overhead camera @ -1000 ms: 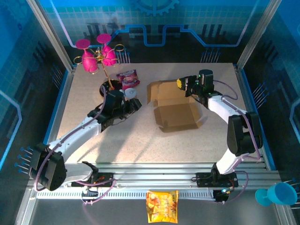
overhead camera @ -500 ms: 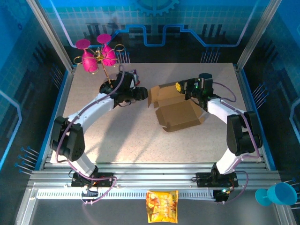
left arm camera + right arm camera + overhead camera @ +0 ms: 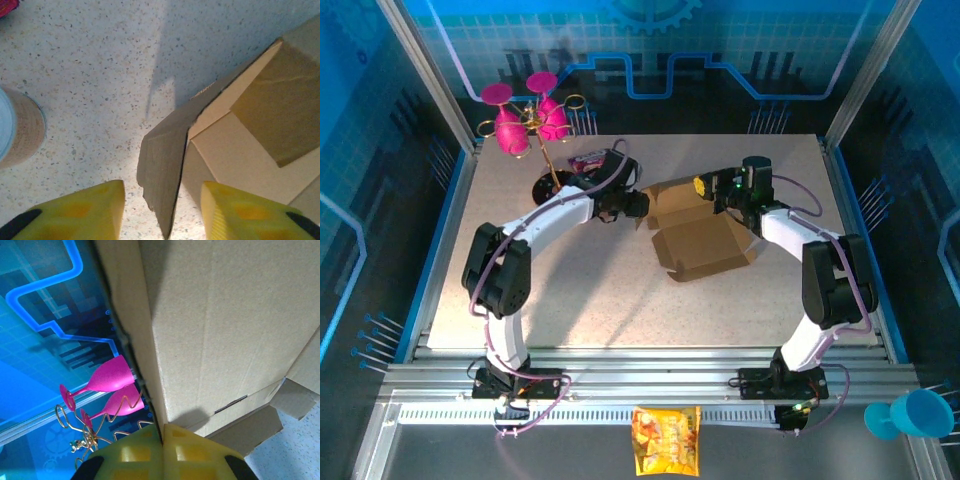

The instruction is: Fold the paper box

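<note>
We see the paper box (image 3: 700, 238) lying on the desk (image 3: 570, 300), right of centre and toward the far edge. It is partly formed: its floor is flat, its far panel stands up, and a side flap (image 3: 162, 170) at its left end stands on edge. The box sits between the two arms.

The left pincer (image 3: 638, 204) reaches in from the left to the box's left end. In the left wrist view this pincer (image 3: 162, 212) is spread, with one yellow finger (image 3: 90, 210) on either side of the flap's lower edge and a gap on each side, so nothing is pinched there.

The right pincer (image 3: 706, 184) is at the box's far panel, near its top edge. In the right wrist view that pincer (image 3: 162, 442) is pressed together on the cardboard, and the panel's edge runs straight down into the seam between the fingers. Beyond the panel, pink goblets (image 3: 107, 377) hang on a wire rack (image 3: 95, 435).

A round tin (image 3: 17, 127) stands on the desk left of the flap, well apart from it.
</note>
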You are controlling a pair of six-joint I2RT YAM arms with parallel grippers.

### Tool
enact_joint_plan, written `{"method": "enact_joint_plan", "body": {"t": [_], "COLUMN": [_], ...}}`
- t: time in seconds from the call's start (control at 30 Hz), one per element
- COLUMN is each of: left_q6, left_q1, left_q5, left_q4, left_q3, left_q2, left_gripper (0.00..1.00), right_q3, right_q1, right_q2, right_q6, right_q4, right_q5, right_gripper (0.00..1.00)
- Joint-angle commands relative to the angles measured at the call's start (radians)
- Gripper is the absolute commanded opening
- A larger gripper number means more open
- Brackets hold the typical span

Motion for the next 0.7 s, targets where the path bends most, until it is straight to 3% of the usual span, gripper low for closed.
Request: {"method": "enact_joint_plan", "body": {"t": [0.0,0.17,0.47,0.57,0.67], "left_q6": [-0.033,-0.15,-0.279,-0.311,-0.333], "left_q1": [-0.007,-0.018,-0.052,-0.052,-0.053], "left_q5": [-0.061,-0.083,-0.133,-0.134,-0.089], "left_q4": [-0.015,0.04,0.027,0.022,0.05], "left_q3": [0.03,0.005,0.044,0.049,0.044], "left_q2": [0.015,0.003,0.053,0.061,0.041], "left_gripper": [0.3,0.06,0.01,0.05,0.3], "right_q3": [0.019,-0.02,-0.089,-0.106,-0.125], "right_q1": [0.007,0.009,0.023,0.027,0.024], "right_q2": [0.018,0.027,0.031,0.03,0.028], "right_q6": [-0.002,0.005,0.045,0.046,0.034], "right_q4": [0.022,0.102,0.201,0.219,0.25], "right_q5": [-0.018,-0.017,-0.004,-0.001,0.001], "right_gripper": [0.0,0.0,0.0,0.0,0.0]}}
